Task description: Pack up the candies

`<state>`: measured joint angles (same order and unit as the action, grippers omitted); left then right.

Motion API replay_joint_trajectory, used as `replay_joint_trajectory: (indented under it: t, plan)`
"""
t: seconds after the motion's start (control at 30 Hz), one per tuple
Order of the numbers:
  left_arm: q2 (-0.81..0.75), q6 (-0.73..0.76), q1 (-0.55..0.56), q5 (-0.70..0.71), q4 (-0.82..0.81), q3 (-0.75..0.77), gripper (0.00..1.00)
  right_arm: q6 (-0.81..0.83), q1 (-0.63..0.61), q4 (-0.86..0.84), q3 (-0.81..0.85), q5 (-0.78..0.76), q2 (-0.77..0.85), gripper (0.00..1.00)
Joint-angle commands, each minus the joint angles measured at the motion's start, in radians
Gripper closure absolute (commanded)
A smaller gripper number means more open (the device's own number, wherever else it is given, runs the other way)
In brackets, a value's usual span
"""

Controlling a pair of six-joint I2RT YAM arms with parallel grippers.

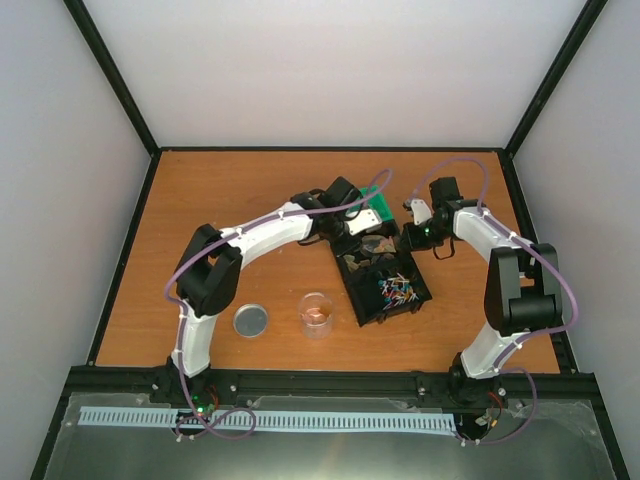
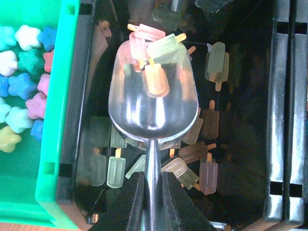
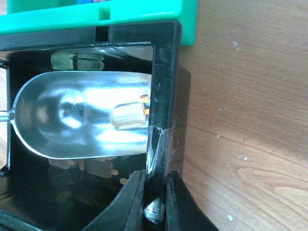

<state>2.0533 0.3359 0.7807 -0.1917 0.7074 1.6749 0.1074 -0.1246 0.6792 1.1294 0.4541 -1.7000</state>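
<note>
The candies, small star-shaped pieces in pink, blue, white, green and yellow, lie in a green bin at the left of the left wrist view. My left gripper is shut on the handle of a metal scoop. The scoop's bowl hangs over a black tray compartment beside the bin and carries a few translucent popsicle-shaped pieces. More of these lie under it. My right gripper is shut on the black tray's wall, with the scoop just left of it.
A clear cup and a round grey lid stand near the front of the wooden table. The black tray holds thin multicoloured sticks in a near compartment. The green bin sits behind it. Black frame rails edge the table.
</note>
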Motion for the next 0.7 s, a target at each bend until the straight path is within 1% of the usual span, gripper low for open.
replay_joint_trajectory:
  t: [0.0,0.07,0.13,0.23,0.4,0.67]
  plan:
    - [0.087,-0.051,-0.016,-0.127,-0.306,-0.117,0.99,0.048,-0.026,-0.007,-0.024,0.057,-0.015,0.97]
    - [0.053,-0.068,-0.039,-0.197,-0.419,-0.192,0.99,0.055,-0.018,0.001,-0.016,0.052,-0.021,0.97]
    - [0.009,-0.072,-0.057,-0.238,-0.559,-0.282,0.99,0.064,-0.010,0.010,-0.007,0.045,-0.027,0.97]
    - [-0.036,-0.060,-0.074,-0.261,-0.673,-0.363,0.99,0.079,0.005,0.021,0.001,0.035,-0.033,0.97]
    - [-0.065,-0.073,-0.103,-0.305,-0.770,-0.430,0.99,0.106,0.018,0.034,0.008,0.023,-0.035,0.97]
    - [-0.119,-0.072,-0.132,-0.337,-0.820,-0.508,0.99,0.129,0.038,0.060,0.023,-0.004,-0.047,0.97]
